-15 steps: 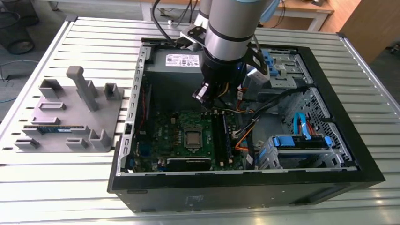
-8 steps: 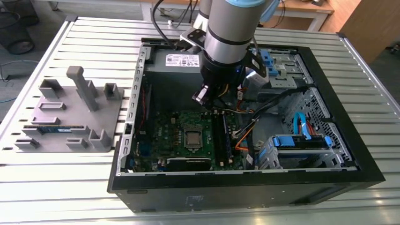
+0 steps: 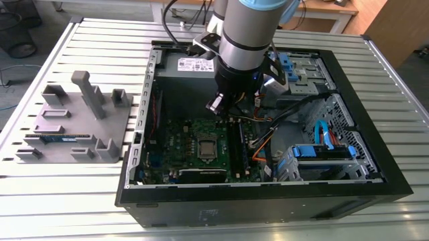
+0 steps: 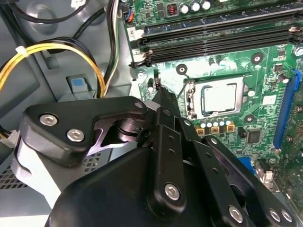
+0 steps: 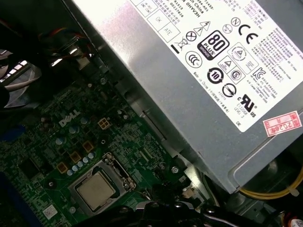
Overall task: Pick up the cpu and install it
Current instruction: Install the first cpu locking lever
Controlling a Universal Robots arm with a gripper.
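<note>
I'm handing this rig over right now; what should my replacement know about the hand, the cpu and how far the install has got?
Hand: above the motherboard inside the open computer case, just beside the socket; it is shut on nothing.
The cpu lies flat in the socket frame, seen in both wrist views; nothing grips it.
Done: cpu is in the socket.
Left: whether the retention frame is latched cannot be told.
</note>
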